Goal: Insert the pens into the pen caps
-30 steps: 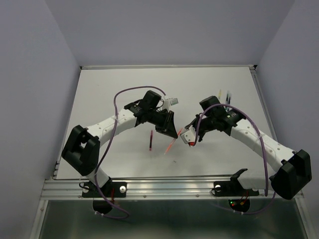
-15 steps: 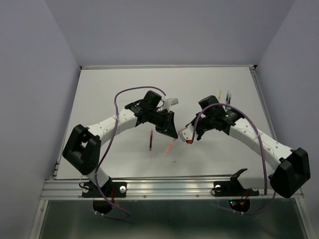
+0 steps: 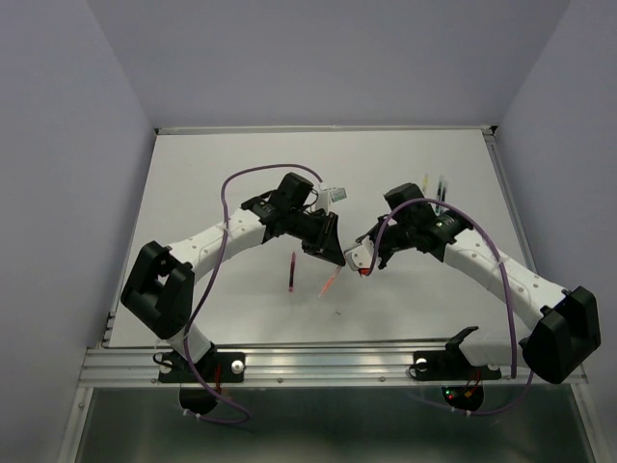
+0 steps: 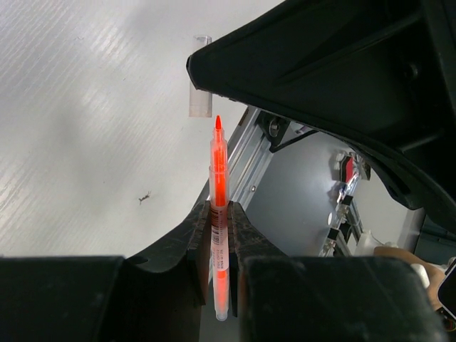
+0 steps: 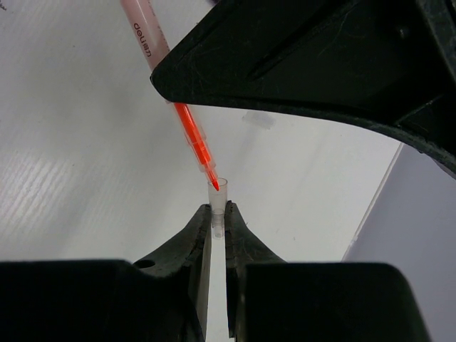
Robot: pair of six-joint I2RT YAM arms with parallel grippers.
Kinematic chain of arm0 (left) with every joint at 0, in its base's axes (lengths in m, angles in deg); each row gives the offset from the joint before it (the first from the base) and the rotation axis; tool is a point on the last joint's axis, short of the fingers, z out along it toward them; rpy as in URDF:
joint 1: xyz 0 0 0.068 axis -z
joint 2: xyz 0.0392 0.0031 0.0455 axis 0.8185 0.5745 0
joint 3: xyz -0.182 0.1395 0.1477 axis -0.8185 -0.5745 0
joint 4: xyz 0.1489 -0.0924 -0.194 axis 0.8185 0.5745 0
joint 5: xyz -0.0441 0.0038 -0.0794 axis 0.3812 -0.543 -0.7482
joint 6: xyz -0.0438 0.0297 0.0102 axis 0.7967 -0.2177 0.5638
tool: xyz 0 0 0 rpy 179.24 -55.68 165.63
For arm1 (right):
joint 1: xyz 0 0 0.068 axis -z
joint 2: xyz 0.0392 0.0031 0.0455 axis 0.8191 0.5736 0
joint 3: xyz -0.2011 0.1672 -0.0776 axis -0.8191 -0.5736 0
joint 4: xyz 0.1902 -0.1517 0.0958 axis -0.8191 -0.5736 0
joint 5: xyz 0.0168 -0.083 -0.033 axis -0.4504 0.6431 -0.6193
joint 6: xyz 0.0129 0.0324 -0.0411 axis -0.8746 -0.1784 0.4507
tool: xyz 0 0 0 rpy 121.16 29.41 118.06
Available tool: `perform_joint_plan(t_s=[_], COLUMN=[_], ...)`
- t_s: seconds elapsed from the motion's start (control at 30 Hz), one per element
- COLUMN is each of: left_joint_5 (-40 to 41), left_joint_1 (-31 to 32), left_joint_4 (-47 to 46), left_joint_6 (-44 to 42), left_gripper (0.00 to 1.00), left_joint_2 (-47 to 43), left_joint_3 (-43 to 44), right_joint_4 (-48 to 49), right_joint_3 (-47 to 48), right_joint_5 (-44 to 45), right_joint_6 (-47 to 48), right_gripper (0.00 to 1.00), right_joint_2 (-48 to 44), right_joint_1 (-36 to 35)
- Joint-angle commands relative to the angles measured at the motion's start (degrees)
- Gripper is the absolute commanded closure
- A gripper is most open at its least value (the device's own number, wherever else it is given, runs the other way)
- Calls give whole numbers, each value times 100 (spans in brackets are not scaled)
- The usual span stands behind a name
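Right wrist: your right gripper pinches the pale translucent tube cap. Left gripper clamps the thin orange-red stick pen, tip at cap mouth, not seated. The thin maroon pen lies loose, likely next.

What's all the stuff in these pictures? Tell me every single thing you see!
orange-red pen: one, orange-red, pinched in the left gripper, tip at the held cap's opening
pen cap: one, clear grey, pinched in the right gripper
spare cap: one, faint and pale, lying on the table beyond the held one
maroon pen: one, dark red, lying on the table by the left gripper
yellow pen: one, yellow, far side, behind the right arm
dark blue pen: one, dark blue, beside the yellow one
table: one, white
left gripper: one, black, shut on the pen
right gripper: one, black, shut on the cap
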Motion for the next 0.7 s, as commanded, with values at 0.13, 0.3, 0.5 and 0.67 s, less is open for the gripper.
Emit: perform_joint_plan(t_s=[0.13,0.3,0.5,0.67], left_joint_5=[-134,-20,33,121], left_joint_1=[48,48,40,40], left_joint_4=[41,111,6,-116], left_joint_6=[-126,-108,14,102], left_gripper=[100,100,100,100], left_joint_2=[-8,-69,-166,-280], left_joint_3=[252,252,155,59], right_joint_4=[180,180,172,163], right_joint_3=[15,50,32,-3], right_joint_5=[-182,-120,38,108], right_joint_6=[-36,-141,-141,-115], right_gripper=[98,98,98,98], right_joint_2=[-217,-253,-252,-261], right_joint_1=[-43,-43,-43,-43])
